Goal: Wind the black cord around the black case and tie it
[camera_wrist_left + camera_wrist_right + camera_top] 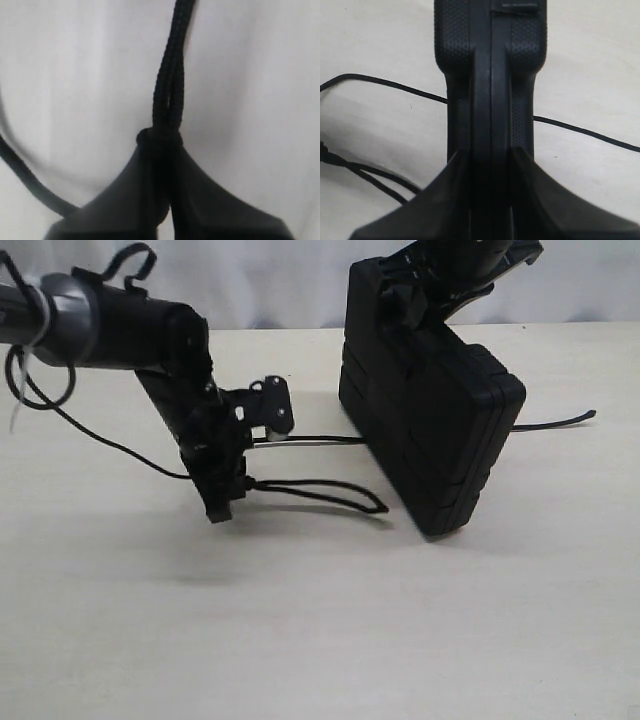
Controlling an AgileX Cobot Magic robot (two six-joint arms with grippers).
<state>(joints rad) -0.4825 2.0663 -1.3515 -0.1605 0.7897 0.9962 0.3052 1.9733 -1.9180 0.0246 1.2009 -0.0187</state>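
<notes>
Pressed together on a small knot, the jaws of the left gripper [161, 160] pinch the black cord [169, 90] where its doubled strands begin. From there the narrow loop trails toward 3 o'clock across the surface [320, 620] and ends just short of the black case [440, 430].

The right gripper [490, 160] comes at the case from 12 o'clock, its jaws clamped on the rim. It holds the case on edge and tilted; whether the lower corner touches the surface I cannot tell. A single strand of cord meets the case at its 9 o'clock side, passes under or behind it, and the free tail shows at its 3 o'clock.

This looks like the first turn. To do it well, the right gripper should hold the case steady. The left should draw out the slack, then lead the looped end over the case toward the tail, gripping at the knot so the cord cannot slide through.
</notes>
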